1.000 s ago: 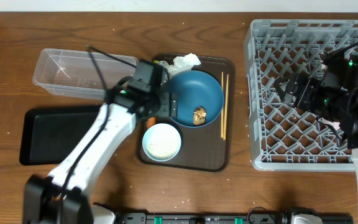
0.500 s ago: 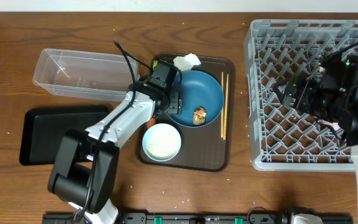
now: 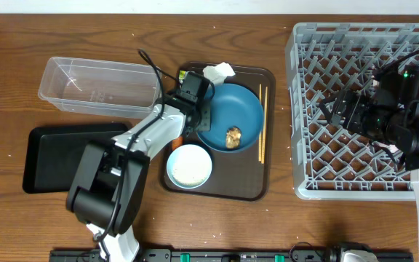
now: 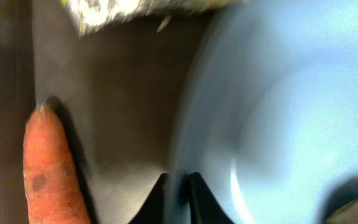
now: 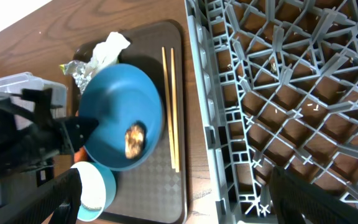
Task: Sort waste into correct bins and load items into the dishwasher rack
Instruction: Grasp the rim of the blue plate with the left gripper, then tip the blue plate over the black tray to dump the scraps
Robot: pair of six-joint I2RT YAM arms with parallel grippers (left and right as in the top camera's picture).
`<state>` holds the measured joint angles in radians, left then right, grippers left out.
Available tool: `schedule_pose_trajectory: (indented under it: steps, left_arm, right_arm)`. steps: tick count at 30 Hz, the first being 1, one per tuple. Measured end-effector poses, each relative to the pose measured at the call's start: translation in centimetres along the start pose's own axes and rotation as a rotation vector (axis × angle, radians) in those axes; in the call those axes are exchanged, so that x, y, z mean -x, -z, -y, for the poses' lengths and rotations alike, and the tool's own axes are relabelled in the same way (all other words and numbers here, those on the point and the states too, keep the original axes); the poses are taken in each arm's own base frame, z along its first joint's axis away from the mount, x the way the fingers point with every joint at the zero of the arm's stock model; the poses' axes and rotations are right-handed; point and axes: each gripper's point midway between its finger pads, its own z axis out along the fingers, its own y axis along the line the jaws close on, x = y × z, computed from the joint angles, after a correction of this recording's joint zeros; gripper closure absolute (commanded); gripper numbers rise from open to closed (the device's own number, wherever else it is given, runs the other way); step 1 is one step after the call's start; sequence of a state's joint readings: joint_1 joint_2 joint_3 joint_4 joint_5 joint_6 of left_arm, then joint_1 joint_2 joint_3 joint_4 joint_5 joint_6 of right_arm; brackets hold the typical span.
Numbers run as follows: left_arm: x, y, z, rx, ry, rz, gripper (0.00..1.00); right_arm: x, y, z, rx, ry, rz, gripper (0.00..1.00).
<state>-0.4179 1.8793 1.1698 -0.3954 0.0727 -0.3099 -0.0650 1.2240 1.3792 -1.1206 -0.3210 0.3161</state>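
My left gripper (image 3: pixel 199 120) is shut on the left rim of the large dark blue bowl (image 3: pixel 231 109); in the left wrist view its two fingertips pinch the rim (image 4: pixel 178 186). A brown food lump (image 3: pixel 233 135) lies inside the bowl. An orange carrot (image 4: pixel 47 168) lies on the tray left of the bowl, with a foil wrapper (image 4: pixel 135 9) beyond it. The white tissue (image 3: pixel 218 71) sits at the tray's back edge. A white bowl (image 3: pixel 189 166) holding rice stands in front. Chopsticks (image 3: pixel 262 124) lie right of the blue bowl. My right gripper (image 3: pixel 338 109) hangs open over the grey dishwasher rack (image 3: pixel 304 109).
The dishes rest on a dark brown serving tray (image 3: pixel 224 188). A clear plastic tub (image 3: pixel 97 87) stands at the back left, a black tray (image 3: pixel 60 156) in front of it. My left arm stretches from the front edge to the bowl.
My left gripper moved up to the blue bowl's left rim and closed on it. The right arm stayed still over the rack.
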Motion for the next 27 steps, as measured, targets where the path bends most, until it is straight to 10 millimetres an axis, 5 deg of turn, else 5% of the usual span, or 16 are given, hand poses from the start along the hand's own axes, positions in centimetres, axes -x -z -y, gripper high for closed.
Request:
schedule_pose_trajectory:
  steps: [6, 13, 19, 27]
  left_arm:
    - [-0.5, 1.4, 0.2, -0.007, -0.001, -0.015, 0.94]
    - [0.1, 9.2, -1.0, -0.02, 0.032, 0.069, 0.94]
    - [-0.6, 17.0, -6.1, 0.015, 0.149, 0.148, 0.94]
    - [-8.2, 25.0, -17.5, 0.464, 0.351, 0.123, 0.94]
  right_arm:
    - [0.0, 0.0, 0.0, 0.0, 0.008, -0.001, 0.1]
    - [0.1, 0.0, 0.0, 0.001, 0.023, 0.004, 0.1]
    - [0.1, 0.0, 0.0, -0.001, 0.037, 0.003, 0.09]
    - [0.1, 0.0, 0.1, -0.004, 0.044, 0.004, 0.09]
